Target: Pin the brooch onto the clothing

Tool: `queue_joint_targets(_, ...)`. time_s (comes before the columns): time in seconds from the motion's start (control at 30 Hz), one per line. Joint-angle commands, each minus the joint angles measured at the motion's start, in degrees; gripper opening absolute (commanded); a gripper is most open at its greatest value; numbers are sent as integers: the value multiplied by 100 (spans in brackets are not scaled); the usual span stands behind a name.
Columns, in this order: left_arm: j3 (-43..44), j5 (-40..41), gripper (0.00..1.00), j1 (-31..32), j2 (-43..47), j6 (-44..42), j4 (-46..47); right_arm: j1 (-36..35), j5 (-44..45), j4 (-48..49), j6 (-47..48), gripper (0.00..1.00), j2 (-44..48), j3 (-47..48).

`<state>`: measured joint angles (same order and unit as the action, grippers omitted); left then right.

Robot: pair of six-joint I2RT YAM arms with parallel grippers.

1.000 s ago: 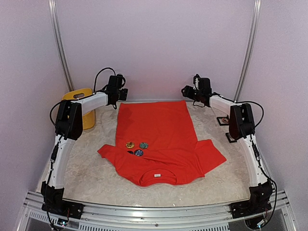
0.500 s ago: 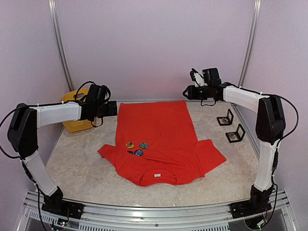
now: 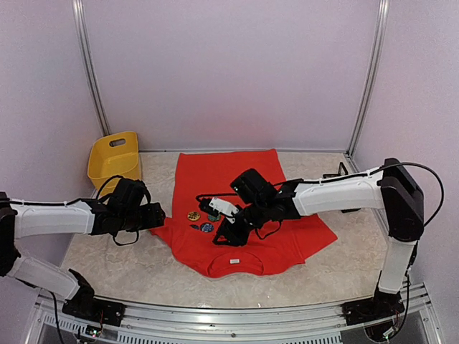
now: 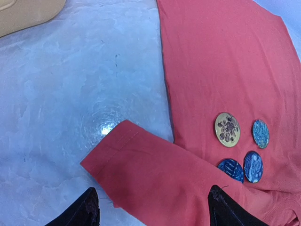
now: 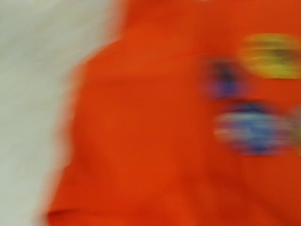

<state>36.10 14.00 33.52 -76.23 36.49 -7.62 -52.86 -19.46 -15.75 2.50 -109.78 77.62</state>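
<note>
From above, the red-orange T-shirt lies flat in the middle of the surface, neck towards the arm bases. The left tool sits low, just beside the sleeve on its side. The right tool hangs over the chest near a gold brooch (I cannot tell from here whether it is spread or pressed together). A yellow bin stands at the far left.

In the left wrist view its fingers are spread wide, pinching nothing, with the sleeve hem lying between them. Beside the gold brooch lie a teal brooch, a dark blue brooch and a blue-and-white brooch, all close together on the cloth.

The right wrist view is badly blurred: red cloth, pale surface at the left, yellow and blue smears at the right. It doesn't settle that tool's state either.
</note>
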Motion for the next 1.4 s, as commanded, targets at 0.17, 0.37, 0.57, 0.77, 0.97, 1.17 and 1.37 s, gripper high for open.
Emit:
queue_joint_targets(0.17,-534,345,78,-18,743,687,184,-1546,1185,854,626,36,30,-499)
queue_joint_targets(0.37,-640,390,79,-89,547,852,234,-1665,1322,784,560,42,-493,-168)
queue_joint_targets(0.57,-913,337,79,-100,512,1008,371,-1696,992,817,492,37,-755,-189)
queue_joint_targets(0.77,-963,407,79,-122,482,991,292,-1849,1012,877,503,0,-711,-317)
queue_joint_targets(0.97,-1120,297,78,-122,616,1107,156,-1855,642,562,749,0,49,-561)
queue_joint_targets(1.17,-1328,175,73,-78,858,1309,299,-1850,216,454,830,0,655,-904)
queue_joint_targets(1.37,-1299,54,67,139,717,1442,323,-1851,233,425,780,0,455,-1022)
